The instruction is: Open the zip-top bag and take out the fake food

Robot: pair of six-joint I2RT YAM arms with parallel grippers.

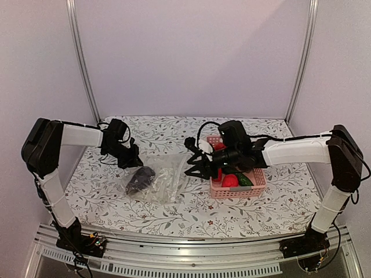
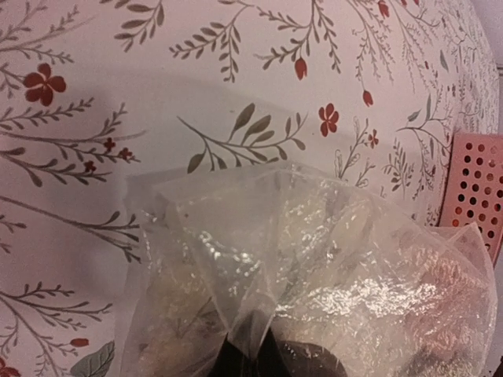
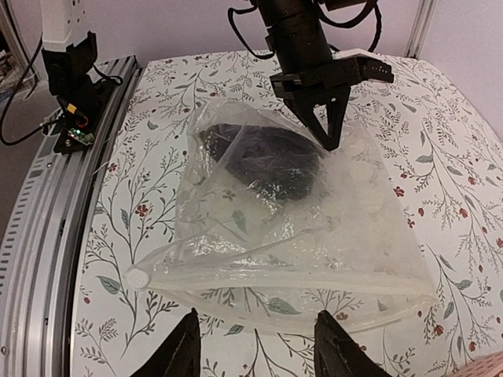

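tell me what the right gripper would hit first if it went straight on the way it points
Most likely the zip edge of the bag, lying just ahead of the open right gripper; depth is hard to judge.

White cloth-covered tabletop (image 1: pixel 174 217) w/ printed grey leaf sprigs & small red flowers, evenly lit. Plain pale lilac-white walls (image 1: pixel 191 52) at back & both sides. Two slim silver aluminium posts (image 1: pixel 84 58) rise at rear corners; ribbed aluminium rail (image 1: pixel 191 248) along near edge.

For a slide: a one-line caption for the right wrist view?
Left end effector pinches the zip-top bag, dark fake food inside; right end effector open near its zipper edge.
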